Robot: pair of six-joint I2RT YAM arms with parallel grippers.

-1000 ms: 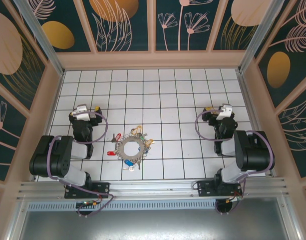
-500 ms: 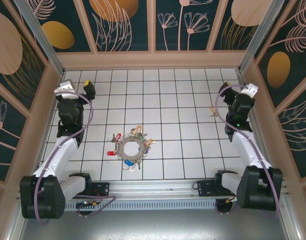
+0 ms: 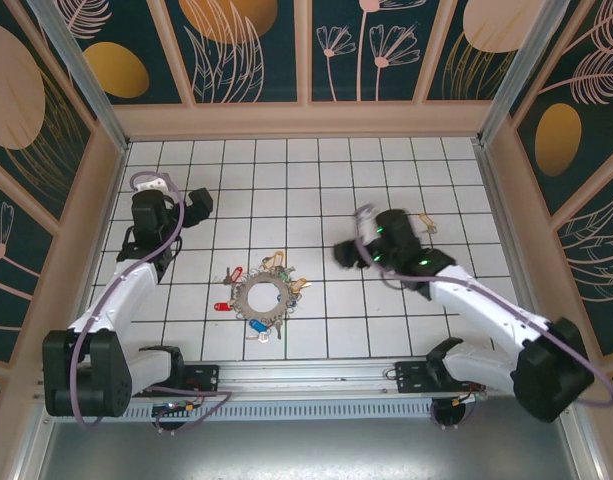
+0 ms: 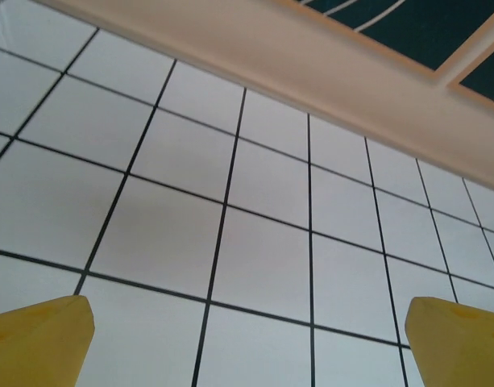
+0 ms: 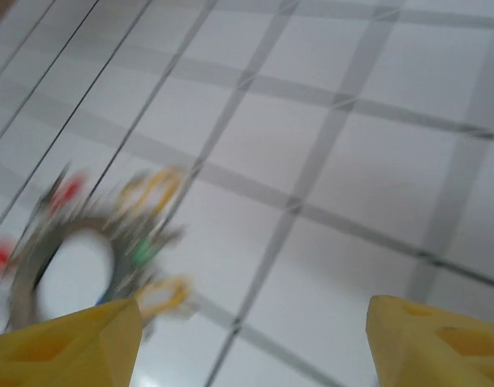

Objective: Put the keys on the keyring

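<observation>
top external is showing the keyring lying among keys on the desk while left jaws are gaping wide and right jaws are part open, both empty.

Counter: white tiles, black grid lines, lying under the left end effector and the right end effector. Wood ledge ahead of left end effector; dark teal wall panel above ledge. Metal rail behind both.
</observation>
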